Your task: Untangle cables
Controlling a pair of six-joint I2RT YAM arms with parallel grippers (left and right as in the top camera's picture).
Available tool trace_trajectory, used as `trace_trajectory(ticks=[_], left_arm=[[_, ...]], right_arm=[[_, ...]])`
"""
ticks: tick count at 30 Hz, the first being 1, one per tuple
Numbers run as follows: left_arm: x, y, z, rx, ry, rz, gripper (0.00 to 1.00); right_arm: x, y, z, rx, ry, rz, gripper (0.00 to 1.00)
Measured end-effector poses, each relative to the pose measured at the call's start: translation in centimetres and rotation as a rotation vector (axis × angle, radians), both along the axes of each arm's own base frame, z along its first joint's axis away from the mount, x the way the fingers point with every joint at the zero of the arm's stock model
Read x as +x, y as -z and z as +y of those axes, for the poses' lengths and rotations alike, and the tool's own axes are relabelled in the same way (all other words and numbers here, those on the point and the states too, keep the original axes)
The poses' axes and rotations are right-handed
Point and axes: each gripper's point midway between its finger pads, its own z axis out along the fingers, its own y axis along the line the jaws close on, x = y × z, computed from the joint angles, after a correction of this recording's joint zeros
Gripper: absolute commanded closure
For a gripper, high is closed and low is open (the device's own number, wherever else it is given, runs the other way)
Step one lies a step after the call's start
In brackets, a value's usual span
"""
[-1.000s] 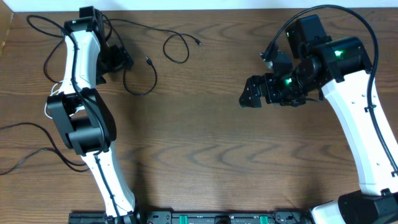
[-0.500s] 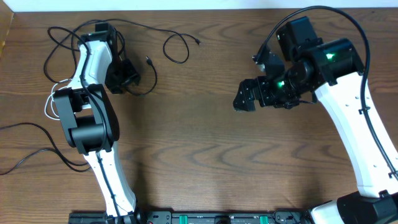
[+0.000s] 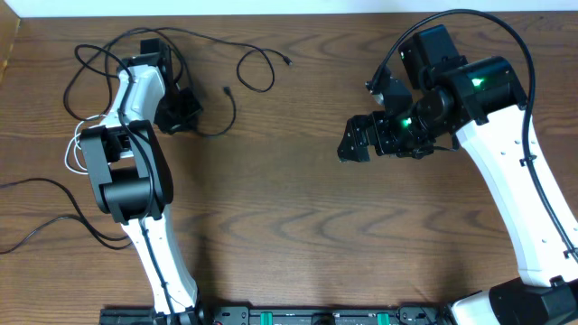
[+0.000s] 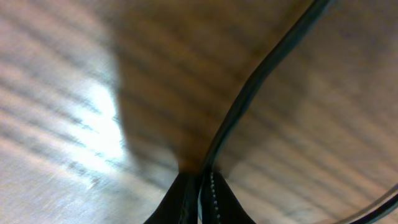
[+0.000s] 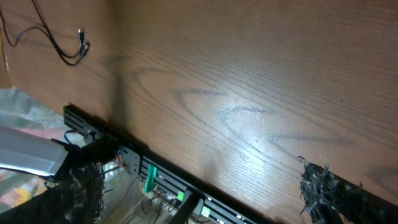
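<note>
A thin black cable point(image 3: 219, 122) curves over the wood from my left gripper point(image 3: 183, 122) to a small plug point(image 3: 226, 90). In the left wrist view the gripper point(image 4: 200, 186) is shut on this black cable point(image 4: 261, 81), which runs up and to the right from the closed fingertips. More black cable lies in a loop point(image 3: 257, 74) further right, and in a tangle point(image 3: 90, 59) at the far left. A thin white cable point(image 3: 70, 149) peeks out beside the left arm. My right gripper point(image 3: 354, 144) hovers open over the middle right, its fingers point(image 5: 320, 186) wide apart and holding nothing.
A black rail with electronics point(image 3: 298, 318) runs along the table's front edge and also shows in the right wrist view point(image 5: 155, 177). A black cord point(image 3: 36, 194) trails off the left side. A cable end with a plug point(image 5: 81, 40) lies far from the right gripper.
My left arm swung down from the back edge and its gripper closed on the black cable. The cable's plug end shifted slightly right. The right arm drifted a little left.
</note>
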Motion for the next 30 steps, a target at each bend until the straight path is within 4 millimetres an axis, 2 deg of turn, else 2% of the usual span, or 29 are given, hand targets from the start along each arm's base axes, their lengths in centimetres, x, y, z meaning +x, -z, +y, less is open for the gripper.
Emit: trace_trajectory(ticks=[3,5,6,8,9,11,13,19,24,28,30], left_arm=[[2.0,-0.9,-0.2,-0.055,-0.011,-0.063,0.92],[4.0,-2.5,0.2,-0.091,-0.032,-0.132,0.92],[5.1,-3.6,0.5,-0.110,-0.046,-0.173,0.84],[7.5,-6.5,1.4,-0.150,-0.066,-0.277,0.10],[8.5,-7.9,1.9,-0.168,-0.075,-0.326,0.01],[9.9,-10.5,3.1,-0.191,-0.090,-0.411,0.01],[10.0,-11.4,4.1,-0.198,-0.105,-0.430,0.01],[7.4,-9.6,6.3,-0.105,-0.135,-0.315,0.01],[6.4,-8.9,9.4,0.058,-0.160,-0.275,0.01],[5.9,-9.1,13.4,0.123,-0.226,-0.290,0.00],[5.3,-9.2,16.1,0.147,-0.273,-0.301,0.00]], right_arm=[[0.0,0.0,0.0,-0.001,0.000,0.002,0.01],[-0.1,0.0,-0.1,-0.003,0.000,0.005,0.01],[-0.1,0.0,-0.1,-0.004,0.000,0.006,0.01],[-0.1,0.0,-0.1,-0.004,0.000,0.006,0.01],[-0.1,0.1,-0.1,-0.004,0.000,0.006,0.01],[-0.1,0.0,-0.1,-0.003,0.000,0.005,0.01],[0.0,0.0,0.0,-0.002,0.000,0.002,0.01],[0.2,0.0,0.0,0.001,0.000,-0.008,0.01],[0.2,0.0,0.0,0.002,0.000,-0.008,0.01],[0.2,0.0,0.0,0.002,0.001,-0.008,0.01],[0.4,0.0,0.1,0.003,0.009,-0.011,0.01]])
